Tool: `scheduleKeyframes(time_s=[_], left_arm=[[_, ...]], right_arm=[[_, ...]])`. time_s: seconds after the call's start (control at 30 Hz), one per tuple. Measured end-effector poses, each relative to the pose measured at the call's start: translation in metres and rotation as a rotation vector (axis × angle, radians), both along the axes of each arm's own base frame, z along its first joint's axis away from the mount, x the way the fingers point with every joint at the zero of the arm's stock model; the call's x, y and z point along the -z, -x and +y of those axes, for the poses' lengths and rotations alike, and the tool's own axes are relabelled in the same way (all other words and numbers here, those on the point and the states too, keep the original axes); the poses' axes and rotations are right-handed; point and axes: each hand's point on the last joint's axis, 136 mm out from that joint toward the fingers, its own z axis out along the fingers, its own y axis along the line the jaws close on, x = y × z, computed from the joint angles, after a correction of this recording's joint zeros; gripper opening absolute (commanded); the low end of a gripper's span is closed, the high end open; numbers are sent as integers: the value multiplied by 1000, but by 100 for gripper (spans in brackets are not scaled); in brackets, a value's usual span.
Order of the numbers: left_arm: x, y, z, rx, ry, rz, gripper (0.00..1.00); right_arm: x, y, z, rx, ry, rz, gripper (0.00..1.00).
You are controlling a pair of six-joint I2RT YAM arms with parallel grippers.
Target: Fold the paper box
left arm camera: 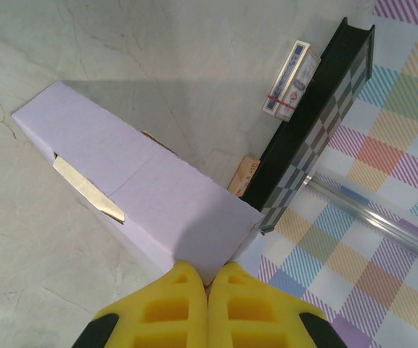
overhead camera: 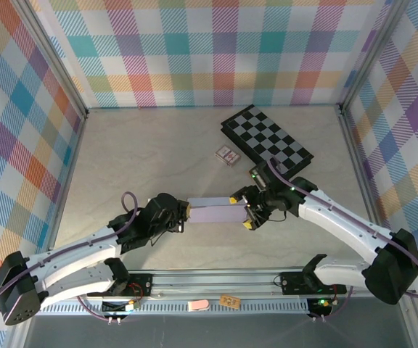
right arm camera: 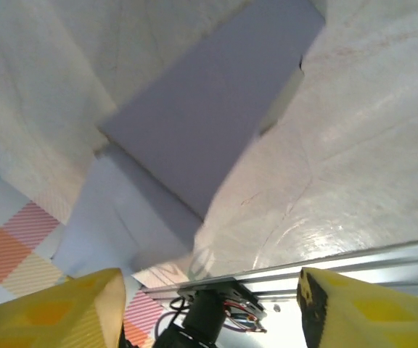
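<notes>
Currently gripping paper box [left arm camera: 158, 196] at left end with closed left tool [left arm camera: 207, 279], right tool [right arm camera: 209, 283] spread open; risk of sagging, flaps reopening.

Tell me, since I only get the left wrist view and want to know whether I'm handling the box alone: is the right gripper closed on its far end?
Observer: No. In the right wrist view the right gripper stands wide open, with the paper box ahead of its fingers.
Operator: Where is it sitting?
Observer: In the top view, at the box's right end, close to the checkerboard's near corner.
Operator: And my side?
Observer: From above, the left gripper is at the box's left end, so the box spans between both arms.
</notes>
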Motion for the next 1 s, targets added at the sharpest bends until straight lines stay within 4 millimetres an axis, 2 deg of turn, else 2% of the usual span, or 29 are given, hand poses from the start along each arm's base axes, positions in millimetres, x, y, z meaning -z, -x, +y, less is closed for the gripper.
scheduleKeyframes(time_s=[0.13, 0.2, 0.33, 0.47, 0.6, 0.73, 0.77, 0.9, 1.0], left_arm=[[-1, -1, -3, 5, 2, 2, 0], [-1, 0, -3, 8, 3, 3, 0], [-1, 1, -4, 12, 4, 2, 0], [-1, 1, -4, 13, 4, 2, 0], [-1, 1, -4, 14, 5, 2, 0], [-2, 3, -4, 19, 9, 4, 0], [-3, 4, -4, 22, 12, 5, 2], [-5, 12, -1, 43, 5, 17, 25], [-14, 19, 12, 52, -42, 24, 31]], right_arm=[[-10, -6, 18, 50, 0, 10, 82], [-8, -14, 21, 97, 13, 14, 83], [0, -25, 24, 168, 44, 45, 83], [20, -32, 25, 216, 95, 90, 82], [27, -42, 31, 240, 122, 101, 77], [32, -48, 36, 240, 130, 106, 64], [34, -47, 35, 239, 134, 108, 60], [48, -42, 27, 231, 143, 115, 46], [46, -43, 21, 206, 117, 76, 42]])
